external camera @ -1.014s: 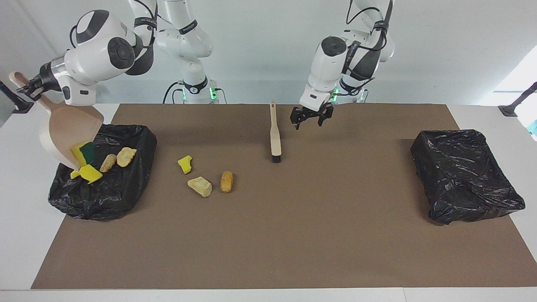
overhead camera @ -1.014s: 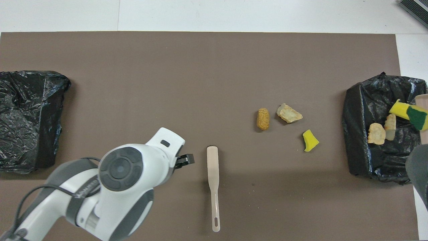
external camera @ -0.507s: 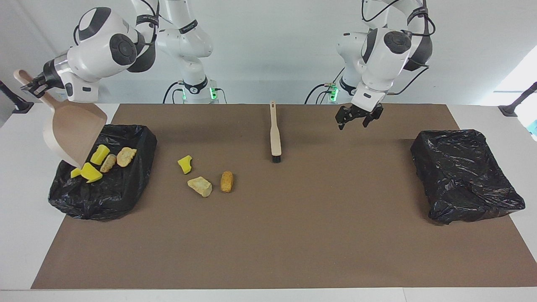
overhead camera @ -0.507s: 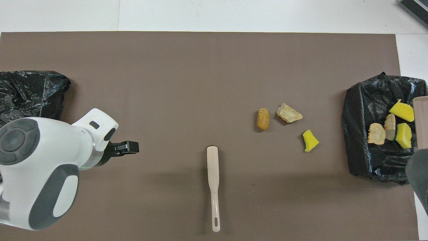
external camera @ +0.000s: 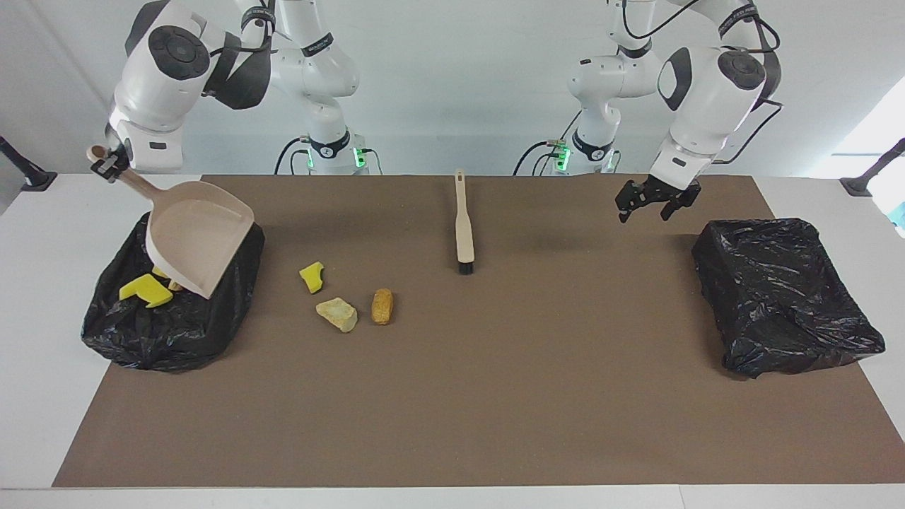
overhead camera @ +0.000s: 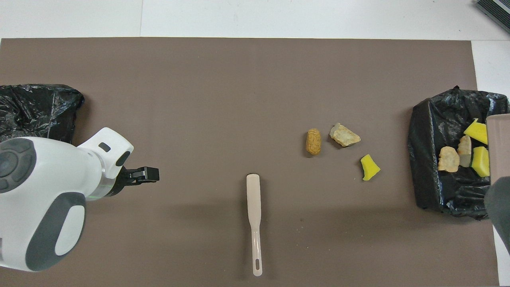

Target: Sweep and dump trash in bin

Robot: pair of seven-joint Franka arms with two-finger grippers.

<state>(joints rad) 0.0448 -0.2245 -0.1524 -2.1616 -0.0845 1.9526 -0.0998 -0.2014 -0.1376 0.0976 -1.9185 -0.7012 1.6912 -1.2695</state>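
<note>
Trash is split, you'll see: four bits (overhead camera: 464, 150) lie in the bin (external camera: 170, 325) at the right arm's end, while three bits (external camera: 342, 300) sit on the mat (external camera: 452, 396) beside it. Your right gripper (external camera: 107, 164) is clamped on the dustpan (external camera: 198, 237) handle, pan tilted over that bin. Your left gripper (external camera: 645, 203) hangs spread wide and empty near the other bin (external camera: 778, 297). The brush (external camera: 463, 226) lies mid-mat.
</note>
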